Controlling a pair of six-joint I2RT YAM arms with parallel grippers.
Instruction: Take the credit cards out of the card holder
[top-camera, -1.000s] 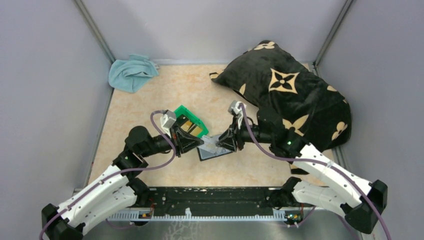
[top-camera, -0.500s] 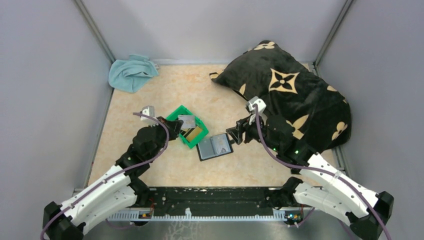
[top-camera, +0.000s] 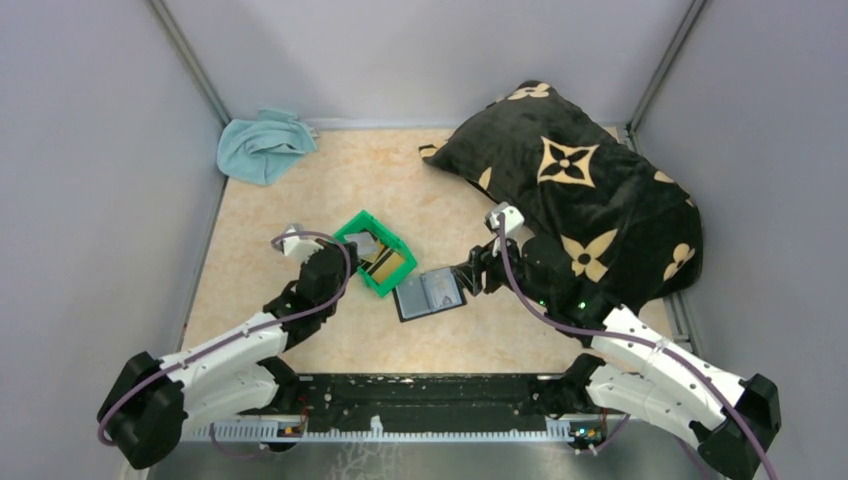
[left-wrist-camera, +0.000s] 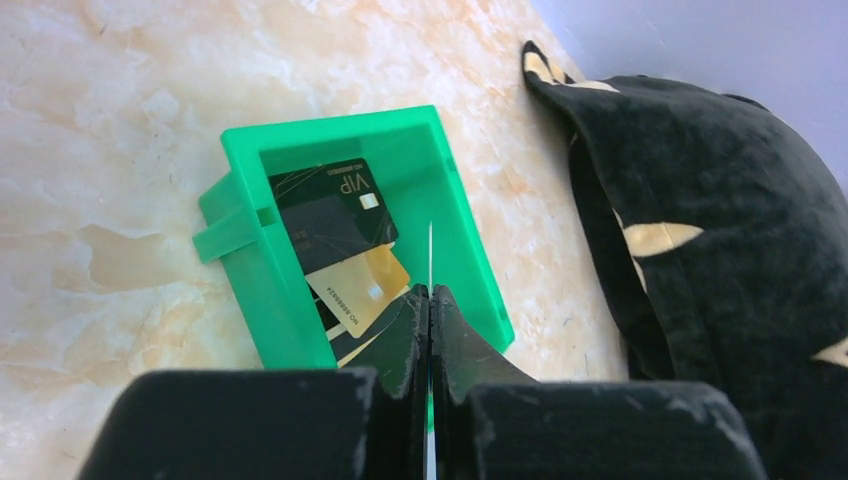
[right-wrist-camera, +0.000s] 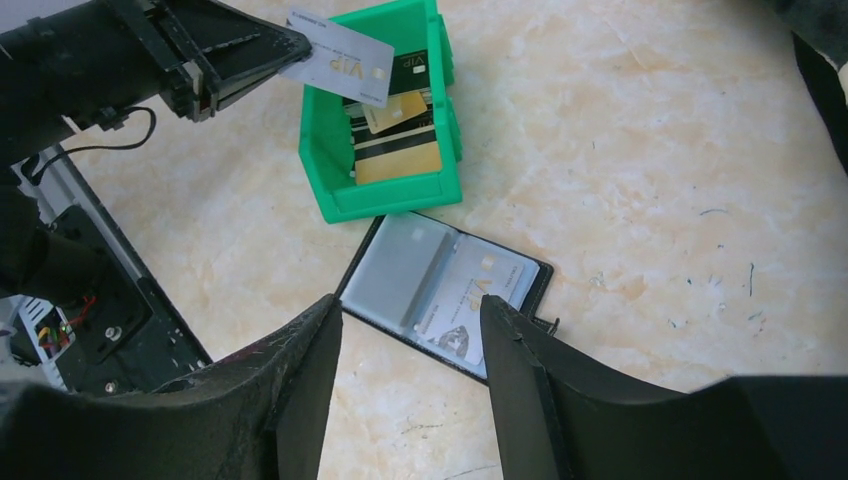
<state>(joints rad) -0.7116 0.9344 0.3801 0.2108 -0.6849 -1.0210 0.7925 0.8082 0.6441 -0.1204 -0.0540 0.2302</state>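
Note:
The card holder (top-camera: 430, 293) lies open on the marble table, just right of a green bin (top-camera: 395, 278). A pale card (right-wrist-camera: 468, 310) shows in the holder's (right-wrist-camera: 400, 262) right pocket. My left gripper (top-camera: 348, 248) is shut on a pale grey credit card (right-wrist-camera: 340, 60) and holds it over the bin (right-wrist-camera: 330, 165). In the left wrist view that card (left-wrist-camera: 430, 250) appears edge-on between the left gripper's (left-wrist-camera: 430, 292) shut jaws. Dark and gold cards (left-wrist-camera: 362, 290) lie in the bin (left-wrist-camera: 245, 225). My right gripper (right-wrist-camera: 411, 300) hangs open high above the holder, with nothing in it.
A large black pillow with tan flower marks (top-camera: 580, 190) fills the back right, close behind the right arm. A blue cloth (top-camera: 262, 145) lies in the back left corner. Grey walls close three sides, and a black rail (top-camera: 420, 395) runs along the near edge.
Both grippers were high above the holder a second ago. The left one has drawn back leftward over the bin with the pale card. The right one has opened and backed off to the right.

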